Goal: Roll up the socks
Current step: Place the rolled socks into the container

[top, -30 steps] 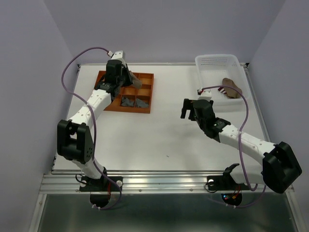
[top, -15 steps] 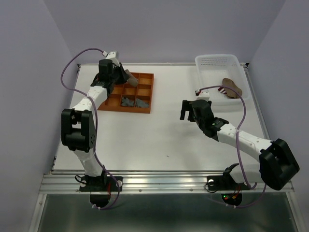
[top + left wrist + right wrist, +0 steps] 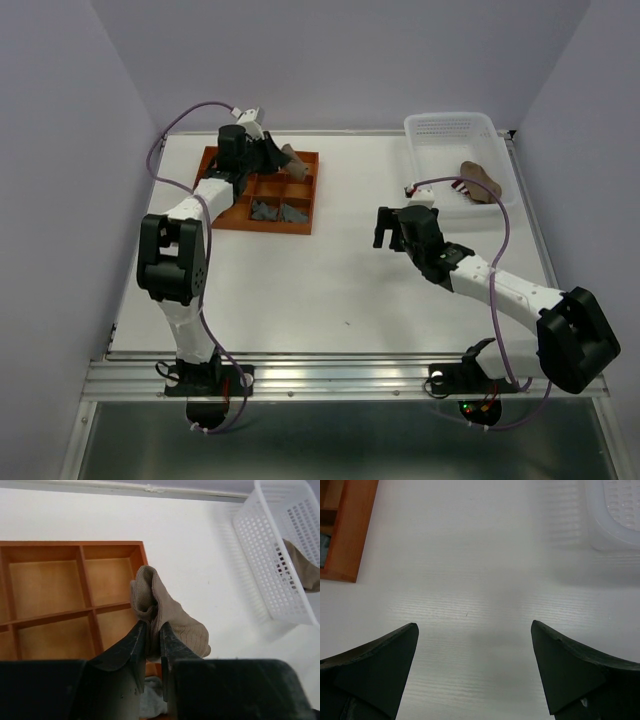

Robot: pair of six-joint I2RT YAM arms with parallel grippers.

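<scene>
Though ridged, white table point(image 3: 330, 280), lilac walls point(image 3: 350, 60)

No text, label, brand, number or sign can be read in any view.

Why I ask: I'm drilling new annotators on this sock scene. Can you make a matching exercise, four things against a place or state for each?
Things
1. tan sock
2. grey socks
3. brown sock
4. right gripper

Place or state
A. lying in the white basket
B. open, over bare table
C. pinched in the left gripper
D. in the near row of the orange tray

Pairs: 1-C, 2-D, 3-A, 4-B
</scene>
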